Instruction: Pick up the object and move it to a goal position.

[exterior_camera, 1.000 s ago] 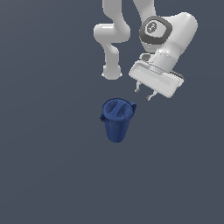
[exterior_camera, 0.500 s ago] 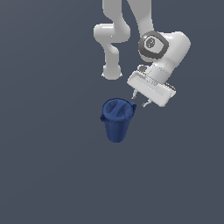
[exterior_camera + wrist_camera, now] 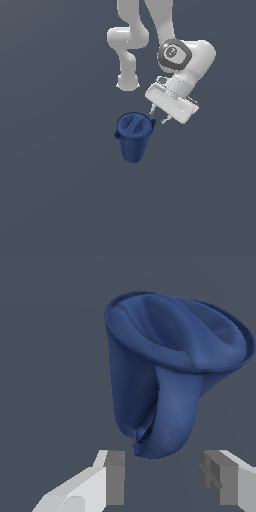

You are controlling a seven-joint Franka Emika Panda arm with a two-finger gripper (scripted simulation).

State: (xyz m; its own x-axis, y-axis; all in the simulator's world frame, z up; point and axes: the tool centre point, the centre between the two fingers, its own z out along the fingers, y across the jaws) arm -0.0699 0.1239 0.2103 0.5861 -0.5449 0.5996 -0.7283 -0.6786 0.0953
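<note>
Now jaws [image 3: 159,116] lower vs 1 s ago, spread apart, just beside upright bin [image 3: 133,137] rim.

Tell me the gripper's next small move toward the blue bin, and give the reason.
Probably ease the gripper a little further toward the blue bin until its handle sits between the fingers, then close. The jaws stand open and apart in the wrist view, with the bin ahead of them rather than between them, and the exterior view shows the fingertips just beside the rim, gripping nothing.
</note>
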